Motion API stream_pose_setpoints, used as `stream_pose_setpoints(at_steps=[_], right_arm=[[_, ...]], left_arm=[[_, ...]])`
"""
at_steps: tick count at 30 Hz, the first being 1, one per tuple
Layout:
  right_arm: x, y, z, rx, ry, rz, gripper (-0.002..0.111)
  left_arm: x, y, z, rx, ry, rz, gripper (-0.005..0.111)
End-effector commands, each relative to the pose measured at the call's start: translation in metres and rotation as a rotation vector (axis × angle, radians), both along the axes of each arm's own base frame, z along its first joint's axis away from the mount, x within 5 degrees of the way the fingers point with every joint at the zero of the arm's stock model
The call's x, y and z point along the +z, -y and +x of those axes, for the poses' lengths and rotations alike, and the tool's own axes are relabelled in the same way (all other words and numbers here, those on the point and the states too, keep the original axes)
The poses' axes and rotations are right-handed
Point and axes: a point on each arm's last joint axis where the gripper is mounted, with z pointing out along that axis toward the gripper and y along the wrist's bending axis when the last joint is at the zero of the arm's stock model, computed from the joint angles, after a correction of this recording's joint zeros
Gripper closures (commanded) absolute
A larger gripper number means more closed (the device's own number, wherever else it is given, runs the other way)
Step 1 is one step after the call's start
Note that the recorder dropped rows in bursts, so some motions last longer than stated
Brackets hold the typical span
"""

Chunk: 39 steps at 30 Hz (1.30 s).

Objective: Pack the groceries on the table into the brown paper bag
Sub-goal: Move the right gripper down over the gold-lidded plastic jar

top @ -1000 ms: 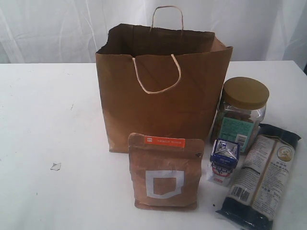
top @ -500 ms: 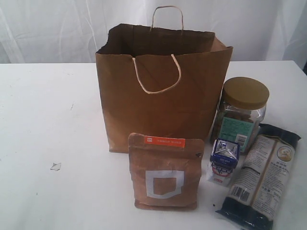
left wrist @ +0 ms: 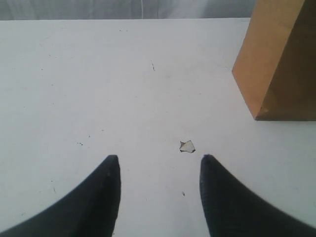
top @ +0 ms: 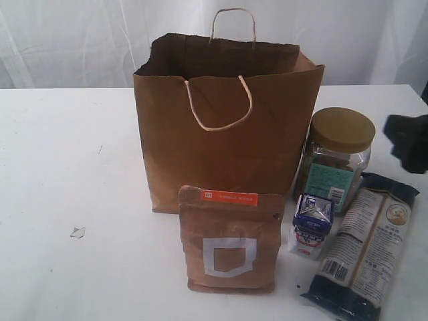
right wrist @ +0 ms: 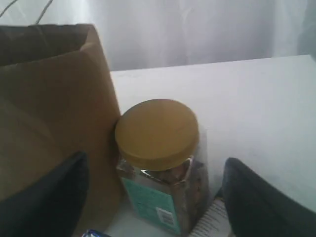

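Note:
The brown paper bag [top: 227, 127] stands open and upright at the middle of the table [top: 67, 167]. In front of it stands the brown kraft pouch [top: 231, 241]. To its right are the gold-lidded jar [top: 338, 157], the blue-white carton [top: 311, 224] and the dark noodle packet [top: 368, 254]. My right gripper [top: 408, 140] hangs at the right edge, beside and above the jar. In its wrist view the right gripper [right wrist: 155, 163] is open, its fingers wide on either side of the jar [right wrist: 158, 133], apart from it. My left gripper [left wrist: 159, 158] hovers open and empty over bare table, left of the bag [left wrist: 281, 59].
A small white scrap [top: 77, 232] lies on the table left of the pouch, just beyond the left fingertips [left wrist: 187, 146]. White curtains hang behind the table. The jar stands close against the bag's right wall [right wrist: 49, 98].
My right gripper has come into the exterior view at the right edge, near the jar. The groceries and bag have not moved.

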Motion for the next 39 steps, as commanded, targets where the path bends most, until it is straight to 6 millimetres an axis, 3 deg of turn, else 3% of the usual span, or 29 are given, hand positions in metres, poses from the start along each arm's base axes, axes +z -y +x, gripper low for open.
stream_pose_setpoints(at_steps=[1, 6, 13, 21, 29, 39], right_arm=[[-0.012, -0.024, 0.034, 0.101, -0.052, -0.03, 0.037], [-0.029, -0.034, 0.059, 0.148, -0.114, -0.101, 0.035], [-0.049, -0.038, 0.071, 0.161, -0.176, -0.117, 0.035], [-0.05, -0.039, 0.072, 0.194, -0.155, -0.182, 0.035], [-0.036, -0.028, 0.084, 0.177, -0.1, -0.252, 0.035], [-0.046, -0.026, 0.102, 0.209, -0.123, -0.346, 0.035]], left_arm=[[-0.001, 0.0, 0.0, 0.001, -0.004, -0.007, 0.054], [-0.001, 0.0, 0.0, 0.001, -0.004, -0.007, 0.054], [-0.001, 0.0, 0.0, 0.001, -0.004, -0.007, 0.054], [-0.001, 0.0, 0.0, 0.001, -0.004, -0.007, 0.054], [-0.001, 0.0, 0.0, 0.001, -0.004, -0.007, 0.054], [-0.001, 0.0, 0.0, 0.001, -0.004, -0.007, 0.054]])
